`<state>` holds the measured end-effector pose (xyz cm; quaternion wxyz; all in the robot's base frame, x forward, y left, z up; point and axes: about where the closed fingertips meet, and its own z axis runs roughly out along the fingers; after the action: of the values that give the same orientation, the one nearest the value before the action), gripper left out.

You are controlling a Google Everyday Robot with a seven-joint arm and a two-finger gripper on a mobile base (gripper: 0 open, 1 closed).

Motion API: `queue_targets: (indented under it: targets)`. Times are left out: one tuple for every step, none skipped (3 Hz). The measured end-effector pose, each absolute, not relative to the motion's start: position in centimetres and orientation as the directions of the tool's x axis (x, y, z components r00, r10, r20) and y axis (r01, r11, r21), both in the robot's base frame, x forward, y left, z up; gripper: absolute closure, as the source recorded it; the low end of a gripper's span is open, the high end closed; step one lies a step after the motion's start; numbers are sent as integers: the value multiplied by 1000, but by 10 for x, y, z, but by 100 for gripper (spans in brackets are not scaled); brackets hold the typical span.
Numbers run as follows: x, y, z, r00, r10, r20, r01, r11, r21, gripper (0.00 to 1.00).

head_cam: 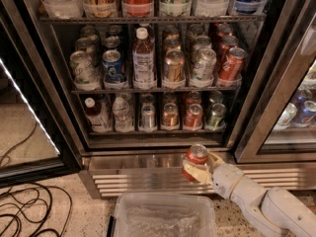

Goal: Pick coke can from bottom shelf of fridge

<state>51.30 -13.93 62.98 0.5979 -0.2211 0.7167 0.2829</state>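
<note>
My gripper (198,165) is shut on the red coke can (196,158) and holds it tilted in front of the fridge's ribbed steel grille (143,177), below and outside the open fridge (148,68). The white arm comes in from the lower right. The bottom shelf (153,130) still holds a row of drinks: two bottles, a silver can, a bronze-gold can (170,115), another red can (193,116) and a green can (216,114).
A clear plastic bin (165,215) stands on the floor right below the held can. Black cables (27,209) lie on the floor at left. The open glass door (24,107) stands at left; a second closed door (291,112) at right.
</note>
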Motion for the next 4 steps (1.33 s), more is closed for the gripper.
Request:
queue_targets:
  targets:
    - [513, -139, 630, -187, 22, -982, -655, 742, 142, 100]
    - [515, -127, 652, -143, 23, -989, -720, 683, 120, 100]
    - [511, -114, 699, -39, 17, -999, -812, 583, 41, 100]
    - [500, -101, 742, 40, 16, -999, -895, 446, -29, 100]
